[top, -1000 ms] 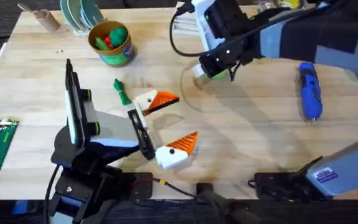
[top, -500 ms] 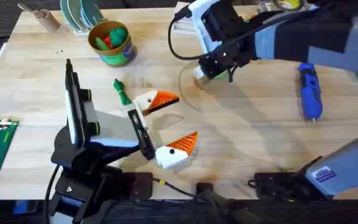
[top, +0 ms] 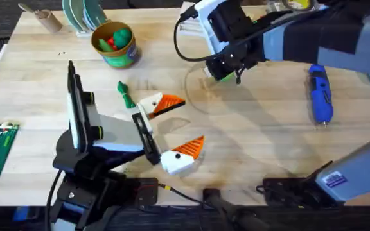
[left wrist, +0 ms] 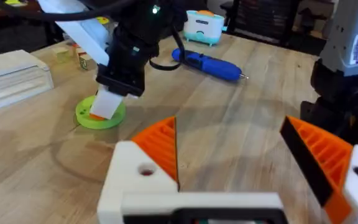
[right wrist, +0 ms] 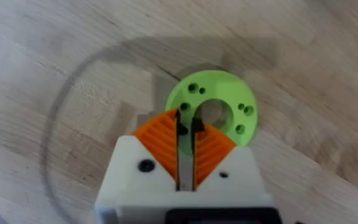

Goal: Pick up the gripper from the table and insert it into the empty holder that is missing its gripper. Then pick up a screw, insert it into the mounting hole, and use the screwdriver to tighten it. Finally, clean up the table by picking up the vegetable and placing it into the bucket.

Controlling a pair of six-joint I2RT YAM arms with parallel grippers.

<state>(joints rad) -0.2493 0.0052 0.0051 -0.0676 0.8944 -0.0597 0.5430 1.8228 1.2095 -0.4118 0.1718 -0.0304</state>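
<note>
Two grippers: right gripper (right wrist: 185, 134) clenched over flat bright green ring disc (right wrist: 219, 112), mid-desk toward far edge. Left gripper (left wrist: 241, 155) released, near front edge. Blue cylindrical screwdriver (top: 320, 95) by right edge.

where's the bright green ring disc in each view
overhead: green ring disc peeks out under the right hand, upper middle.
left wrist: disc at left, beneath that same hand.
right wrist: disc centre, just beyond the closed fingertips.
shared landmark: the right hand over it.

Table (top: 249, 141) pale matt wood; screwdriver (top: 320, 95) glossy blue plastic; green disc (right wrist: 219, 106) matt plastic.
</note>
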